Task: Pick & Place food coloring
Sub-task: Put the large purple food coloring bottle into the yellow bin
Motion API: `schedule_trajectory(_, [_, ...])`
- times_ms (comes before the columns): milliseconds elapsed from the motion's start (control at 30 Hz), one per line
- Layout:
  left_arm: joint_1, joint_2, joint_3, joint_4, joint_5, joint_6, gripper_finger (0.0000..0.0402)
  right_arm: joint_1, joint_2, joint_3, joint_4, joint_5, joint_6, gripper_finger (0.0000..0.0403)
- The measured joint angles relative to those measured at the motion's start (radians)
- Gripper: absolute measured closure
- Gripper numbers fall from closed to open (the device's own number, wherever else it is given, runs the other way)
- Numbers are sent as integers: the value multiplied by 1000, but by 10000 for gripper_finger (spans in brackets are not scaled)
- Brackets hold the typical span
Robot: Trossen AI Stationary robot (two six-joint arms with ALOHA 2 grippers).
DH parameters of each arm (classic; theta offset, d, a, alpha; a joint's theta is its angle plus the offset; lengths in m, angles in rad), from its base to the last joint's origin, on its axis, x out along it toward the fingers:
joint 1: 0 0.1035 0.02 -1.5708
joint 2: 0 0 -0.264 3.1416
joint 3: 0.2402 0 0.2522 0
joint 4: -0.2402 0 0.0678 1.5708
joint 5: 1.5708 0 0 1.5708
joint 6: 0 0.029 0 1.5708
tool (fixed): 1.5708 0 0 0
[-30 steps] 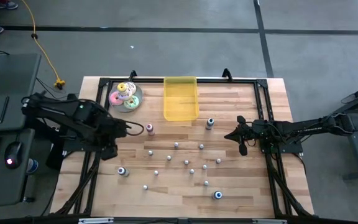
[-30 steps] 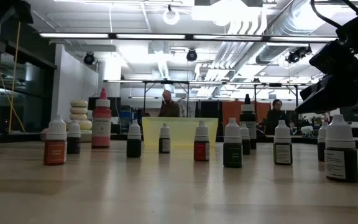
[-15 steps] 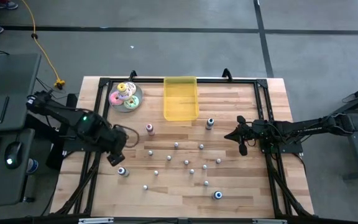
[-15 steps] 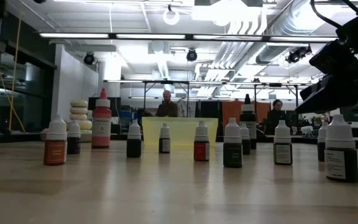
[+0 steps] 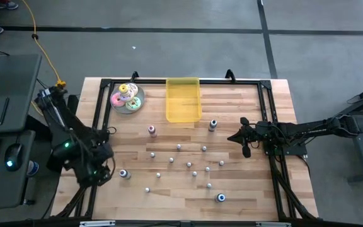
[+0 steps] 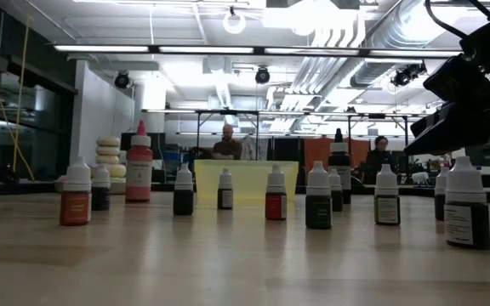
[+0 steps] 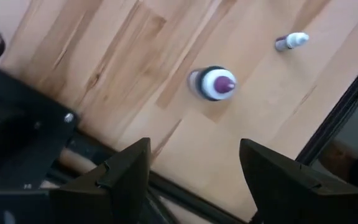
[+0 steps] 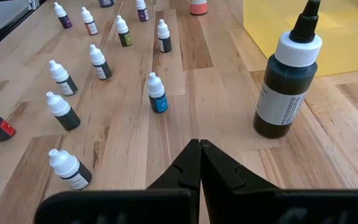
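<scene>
Here, small food coloring dropper bottles are being shown scattered upright across the middle of the pale wooden slatted table, at six o'clock from the translucent yellow rectangular tray. The left gripper is being held spread wide at the table's nine o'clock edge, above a larger white-capped bottle. The right gripper is being kept pressed together at three o'clock, empty, near a dark black-tipped bottle.
</scene>
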State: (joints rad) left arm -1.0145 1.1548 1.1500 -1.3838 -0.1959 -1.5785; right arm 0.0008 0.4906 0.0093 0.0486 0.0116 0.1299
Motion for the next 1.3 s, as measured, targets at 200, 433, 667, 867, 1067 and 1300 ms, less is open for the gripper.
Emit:
schedule_trajectory(200, [-125,81,0,56,-75,46,159,0,0,0,0,0,0,402])
schedule_trajectory(433, [-215,147,0,78,-213,147,159,0,0,0,0,0,0,402])
schedule_trajectory(667, [-215,126,-54,194,-242,374,159,0,0,0,0,0,0,402])
schedule_trajectory(867, [-129,47,-140,225,-165,480,159,0,0,0,0,0,0,402])
schedule_trajectory(1067, [-45,-33,-266,334,-108,594,159,0,0,0,0,0,0,402])
schedule_trajectory(1300, [12,-53,-419,579,-39,718,159,0,0,0,0,0,0,402])
